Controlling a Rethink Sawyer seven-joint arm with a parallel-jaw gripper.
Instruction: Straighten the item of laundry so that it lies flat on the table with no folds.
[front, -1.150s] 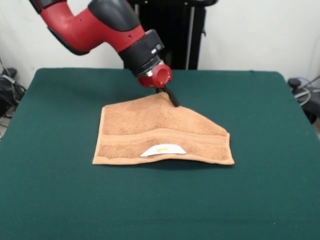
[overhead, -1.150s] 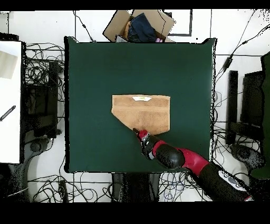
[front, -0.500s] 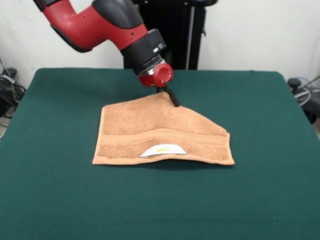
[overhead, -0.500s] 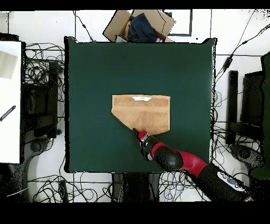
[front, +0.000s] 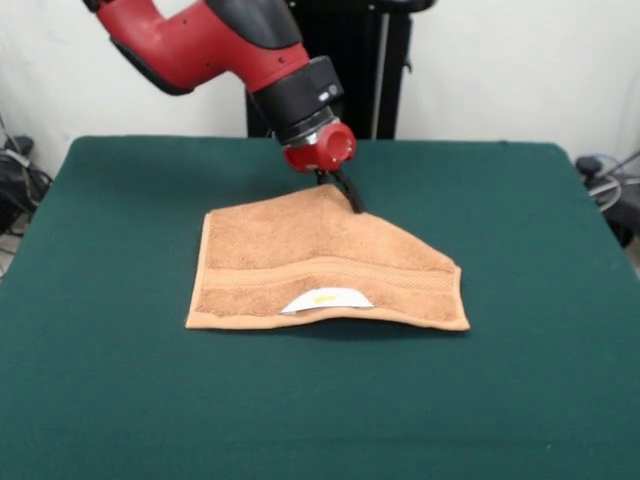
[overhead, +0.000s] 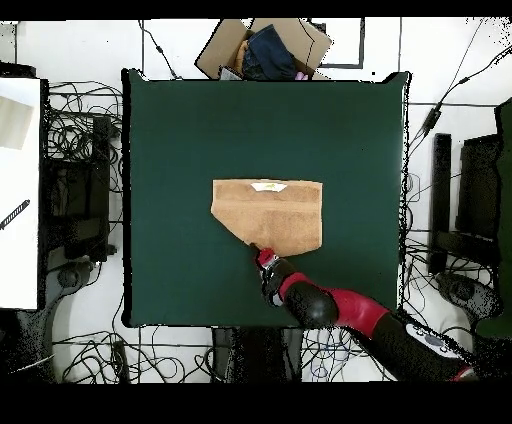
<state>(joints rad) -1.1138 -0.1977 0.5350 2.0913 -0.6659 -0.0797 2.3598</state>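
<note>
robotics lab: green-clothed table (overhead: 180, 150) ringed by tangled floor cables (overhead: 75, 130), equipment racks at 3 and 9 o'clock, cardboard box (overhead: 265, 45) at 12.

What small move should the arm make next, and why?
Probably pull the tool away from the towel, toward the bare table. It sits at the peak of a slanted edge where one corner seems folded in, so drawing it outward should clear the towel.

Bright even light, soft shadows, sharp
</note>
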